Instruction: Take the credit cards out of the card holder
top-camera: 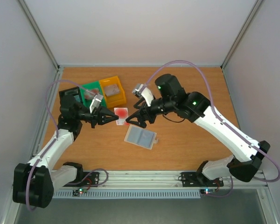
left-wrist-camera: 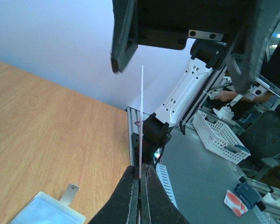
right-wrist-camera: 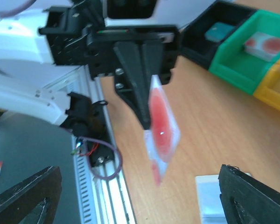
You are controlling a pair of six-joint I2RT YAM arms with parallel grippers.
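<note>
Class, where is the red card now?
Top view: the red card is pinched in the left end effector, left of centre, up-left of the card holder.

reddish-pink card (top-camera: 121, 112) pinched aloft in left tool (top-camera: 113, 115); translucent card holder (top-camera: 141, 136) flat on table (top-camera: 191, 88).

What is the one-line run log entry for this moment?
left gripper: shut on reddish-pink card, held in the air | right gripper: open, beside card | card holder: flat on table

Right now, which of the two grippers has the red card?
The left gripper, pinched shut on the red card by its edge; the right gripper stands wide open, holding nothing.
</note>
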